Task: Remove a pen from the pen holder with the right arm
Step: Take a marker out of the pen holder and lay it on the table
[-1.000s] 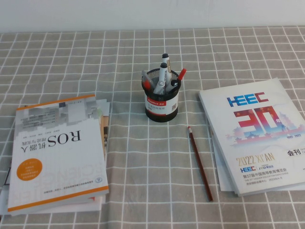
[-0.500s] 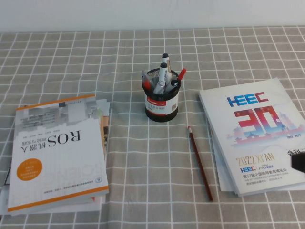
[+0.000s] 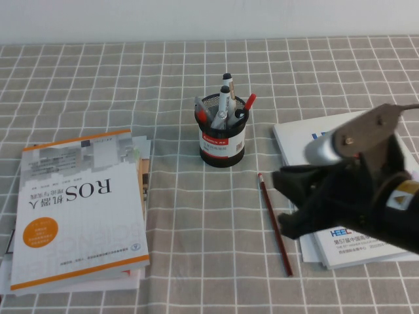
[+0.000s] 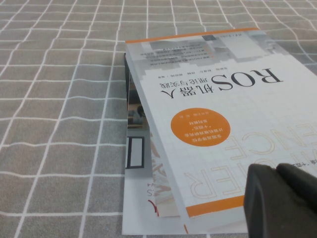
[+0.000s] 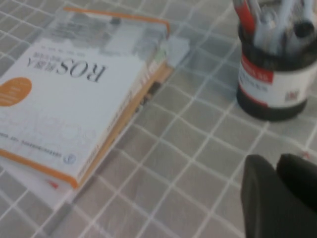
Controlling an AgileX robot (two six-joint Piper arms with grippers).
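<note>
**Q:** Two arms worked at this counter [image 3: 196, 229]. Where were they?

**A:** The right gripper [image 5: 276, 178] hung low in the lower right of the high view. Its dark body covered much of a white HEEC magazine [image 3: 298, 140]. Its own camera showed the fingers drawn together, holding nothing. The left gripper [image 4: 276, 181] appeared only in its wrist camera, poised over the cover of a white and orange ROS book [image 3: 78, 203]. Its fingers were also together and empty.

**Q:** Where was the pen holder?

**A:** The black mesh pen holder [image 3: 222, 145] stood upright near the centre of the frame, a little above the middle, on the grey checked cloth. It was well apart from the right gripper, up and to the left of it.

**Q:** And the pens?

**A:** Several pens [image 3: 225, 98] stuck up out of the holder, some grey with black caps and some red. None had been taken out.

**Q:** Anything else nearby?

**A:** A red pencil [image 3: 275, 224] lay flat on the cloth below and right of the holder, just left of the right gripper. The ROS book sat on a small stack at the left of the frame.
</note>
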